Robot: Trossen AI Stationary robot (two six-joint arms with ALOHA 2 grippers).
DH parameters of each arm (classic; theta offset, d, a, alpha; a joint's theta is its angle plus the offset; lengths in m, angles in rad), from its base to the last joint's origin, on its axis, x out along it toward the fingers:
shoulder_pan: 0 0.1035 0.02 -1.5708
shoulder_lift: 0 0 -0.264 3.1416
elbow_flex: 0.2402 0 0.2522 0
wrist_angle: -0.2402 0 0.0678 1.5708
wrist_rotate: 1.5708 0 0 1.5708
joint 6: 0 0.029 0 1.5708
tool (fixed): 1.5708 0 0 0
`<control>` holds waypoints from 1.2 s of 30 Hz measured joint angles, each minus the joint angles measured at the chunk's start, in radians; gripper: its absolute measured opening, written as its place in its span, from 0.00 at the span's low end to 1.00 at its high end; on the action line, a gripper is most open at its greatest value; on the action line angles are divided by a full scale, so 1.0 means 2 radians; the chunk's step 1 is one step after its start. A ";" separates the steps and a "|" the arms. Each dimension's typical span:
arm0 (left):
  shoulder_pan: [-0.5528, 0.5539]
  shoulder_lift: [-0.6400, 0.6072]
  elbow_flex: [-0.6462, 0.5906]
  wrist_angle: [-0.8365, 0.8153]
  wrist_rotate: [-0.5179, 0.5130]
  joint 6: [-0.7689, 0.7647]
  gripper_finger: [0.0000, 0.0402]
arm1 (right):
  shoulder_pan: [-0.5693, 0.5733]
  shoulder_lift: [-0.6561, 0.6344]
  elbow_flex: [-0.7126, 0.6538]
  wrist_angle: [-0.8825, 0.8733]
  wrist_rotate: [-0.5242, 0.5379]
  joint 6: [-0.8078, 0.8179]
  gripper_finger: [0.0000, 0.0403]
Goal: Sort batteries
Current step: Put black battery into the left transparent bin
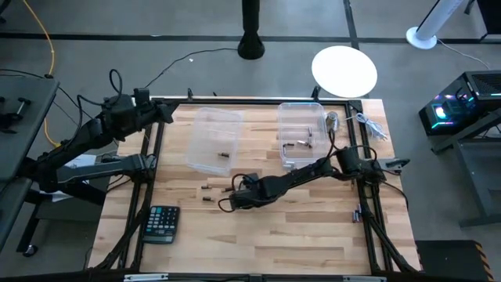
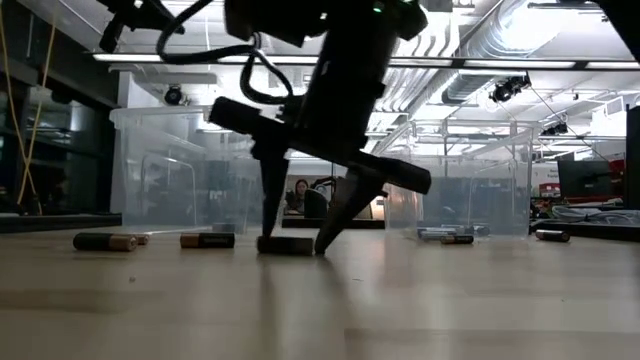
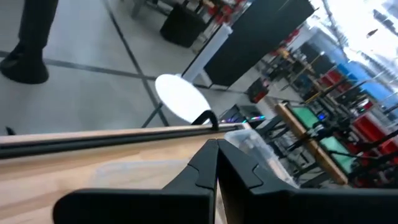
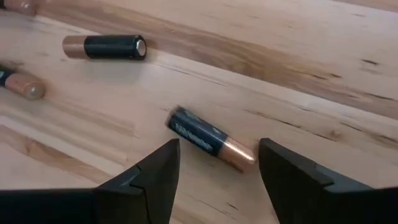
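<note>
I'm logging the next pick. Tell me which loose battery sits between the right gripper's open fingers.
The copper-tipped battery lying slantwise between the right gripper's fingers; the other loose cells lie farther off, outside them.

Pale wooden counter (image 1: 258, 235), two clear plastic bins (image 1: 213, 139) standing side by side toward its far edge, loose batteries (image 1: 207, 200) lay mid-counter, a black calculator (image 1: 161, 223) rested near its front left corner

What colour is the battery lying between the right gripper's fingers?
The battery is black with a copper-coloured end, clearest in the right wrist view.
</note>
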 joint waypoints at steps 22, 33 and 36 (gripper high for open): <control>0.000 -0.007 0.000 0.088 0.093 0.062 0.00 | -0.026 0.050 0.109 -0.149 -0.047 -0.289 0.20; 0.000 -0.007 0.000 0.088 0.091 0.052 0.00 | -0.047 0.015 0.107 -0.114 -0.056 -0.526 0.51; 0.000 -0.007 0.000 0.087 0.090 0.044 0.00 | -0.050 0.024 0.106 -0.095 -0.039 -0.592 0.52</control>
